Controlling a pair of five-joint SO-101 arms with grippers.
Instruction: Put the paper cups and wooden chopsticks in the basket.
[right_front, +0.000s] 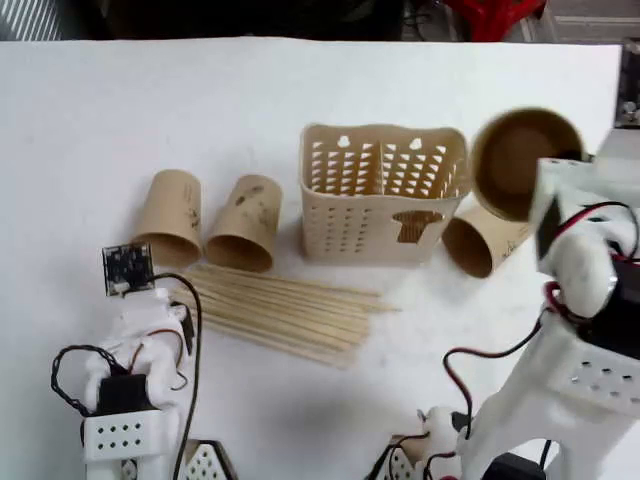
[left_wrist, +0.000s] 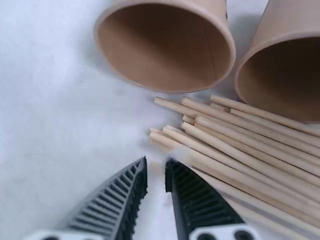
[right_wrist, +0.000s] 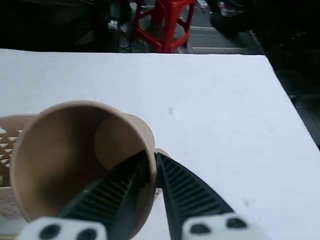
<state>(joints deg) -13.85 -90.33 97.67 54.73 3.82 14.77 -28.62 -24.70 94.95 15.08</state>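
A cream slotted basket (right_front: 380, 195) stands mid-table. Left of it two paper cups (right_front: 172, 215) (right_front: 245, 222) lie on their sides, with a pile of wooden chopsticks (right_front: 285, 305) in front of them. My left gripper (left_wrist: 156, 167) hovers just short of the chopstick ends (left_wrist: 165, 135), its fingers almost together with nothing between them. Both cup mouths (left_wrist: 165, 45) (left_wrist: 285, 75) face it. My right gripper (right_wrist: 152, 160) is shut on the wall of a third cup (right_wrist: 75, 150), held up right of the basket (right_front: 520, 160). A fourth cup (right_front: 483, 240) lies beneath it.
The basket's rim (right_wrist: 7, 132) sits just beside the held cup. The right arm's white body (right_front: 590, 320) fills the near right corner, the left arm's (right_front: 130, 380) the near left. Bare white table (right_front: 150, 100) stretches behind the basket to the far edge.
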